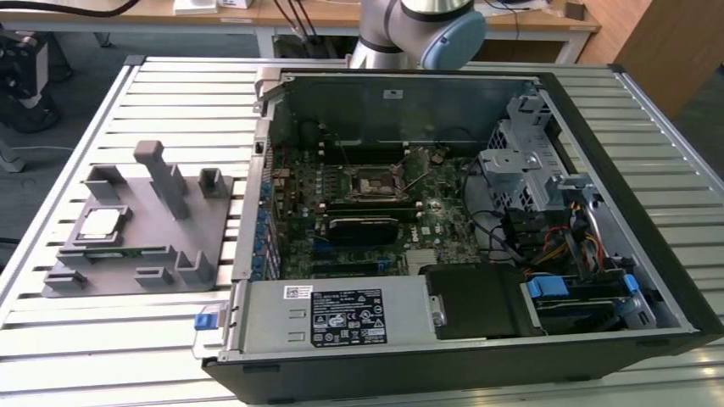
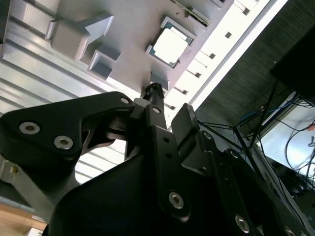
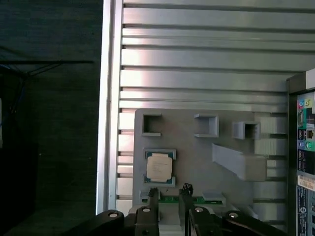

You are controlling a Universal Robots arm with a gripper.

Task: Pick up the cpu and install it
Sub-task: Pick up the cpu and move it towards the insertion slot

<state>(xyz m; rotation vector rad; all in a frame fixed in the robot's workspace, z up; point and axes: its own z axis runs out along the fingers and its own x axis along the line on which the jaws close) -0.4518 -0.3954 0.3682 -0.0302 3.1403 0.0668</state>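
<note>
The cpu (image 1: 102,225) is a small square chip with a shiny silver top, lying flat in a recess of the grey fixture plate (image 1: 147,254) on the exterior view's left. Both wrist views look down on the cpu (image 3: 160,167) (image 2: 170,47) from well above. My gripper (image 3: 170,196) (image 2: 170,105) hangs over the plate, its black fingers (image 3: 153,199) a small gap apart with nothing between them. The gripper is clear of the chip. The bare square socket (image 1: 374,182) sits in the middle of the motherboard inside the open computer case (image 1: 588,127).
A thin green memory strip (image 3: 170,199) lies in the fixture plate beside the cpu. Grey posts (image 1: 164,174) stand up from the plate. The case holds cables (image 1: 543,246), a drive cage (image 1: 520,161) and a power supply (image 1: 339,314). A slatted metal table (image 1: 181,93) carries everything.
</note>
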